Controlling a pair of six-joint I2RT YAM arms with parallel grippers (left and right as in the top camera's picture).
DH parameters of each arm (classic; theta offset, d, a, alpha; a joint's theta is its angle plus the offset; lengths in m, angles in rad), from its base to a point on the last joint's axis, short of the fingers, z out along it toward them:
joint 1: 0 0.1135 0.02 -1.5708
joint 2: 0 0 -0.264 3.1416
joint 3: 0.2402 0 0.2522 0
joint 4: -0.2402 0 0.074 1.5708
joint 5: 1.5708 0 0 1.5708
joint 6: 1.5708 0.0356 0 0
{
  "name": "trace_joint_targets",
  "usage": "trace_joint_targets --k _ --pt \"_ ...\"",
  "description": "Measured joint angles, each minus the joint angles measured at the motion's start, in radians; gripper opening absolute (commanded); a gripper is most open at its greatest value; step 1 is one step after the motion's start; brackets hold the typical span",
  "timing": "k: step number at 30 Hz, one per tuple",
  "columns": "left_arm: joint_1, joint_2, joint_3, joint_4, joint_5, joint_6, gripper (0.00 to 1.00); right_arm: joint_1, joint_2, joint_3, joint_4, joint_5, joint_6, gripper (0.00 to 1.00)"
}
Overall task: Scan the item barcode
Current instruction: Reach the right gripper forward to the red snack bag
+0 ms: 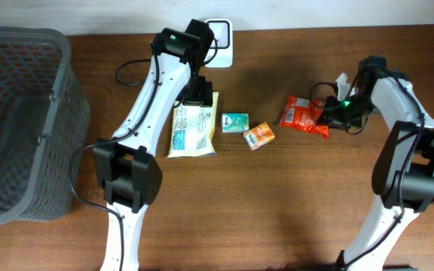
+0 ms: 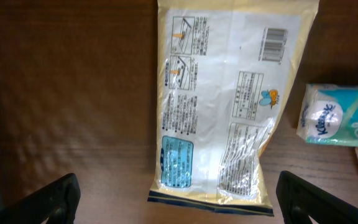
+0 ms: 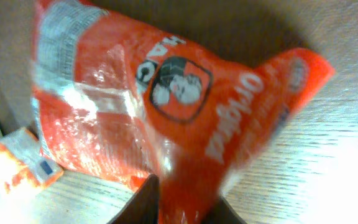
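Starting at the right claw: pinched narrow on a corner of the red snack pouch, with film bunched between the dark fingers. Blurred in the wrist view, so hard to call how firm. On the overhead, holding that pouch at about three o'clock on the worktop, touching the wood or just off it, cannot tell which. No barcode showing on the face turned upward.

Moving outward toward nine o'clock from the pouch: a small orange carton, then a teal tissue pack, both apart from the grip.

Across to the left claw: spread wide, gripping nothing, hovering over a yellow-edged bag with its barcode in plain sight near the one o'clock corner. At twelve o'clock on the overhead, by the far edge, a white square device, possibly the scanner; impossible to confirm. At nine o'clock, a grey mesh basket.

Risks from here? A thin corner pinch on slick film, likely to slide out on a lift or a fast swing. Sagging and crumpling too, curling the code beyond reading. And, with the code side unseen, a real chance of presenting the wrong face. Worth watching the crowding near twelve o'clock as well, with the left arm close to that white device.
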Motion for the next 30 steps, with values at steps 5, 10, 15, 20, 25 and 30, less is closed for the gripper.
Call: trace_joint_targets --k 5,10,15,20,25,30 --pt "0.000 0.000 0.000 -0.001 0.000 0.000 0.99 0.006 0.002 0.263 -0.190 0.177 0.040 0.04" --pt "0.000 0.000 0.000 -0.001 0.000 0.000 0.99 0.014 0.002 0.259 -0.184 0.250 0.070 0.48" --pt "0.000 0.000 0.000 -0.002 0.000 0.000 0.99 0.015 0.004 0.013 0.031 0.127 0.056 0.47" --pt "0.000 0.000 0.000 -0.001 0.000 0.000 0.99 0.016 -0.003 -0.115 0.177 -0.001 0.044 0.04" --pt "0.000 0.000 0.000 -0.001 0.000 0.000 0.99 0.017 -0.006 -0.068 0.080 0.024 0.042 0.04" --pt "-0.001 0.000 0.000 0.000 0.000 0.000 0.99 0.032 -0.005 0.190 -0.166 0.281 0.106 0.04"
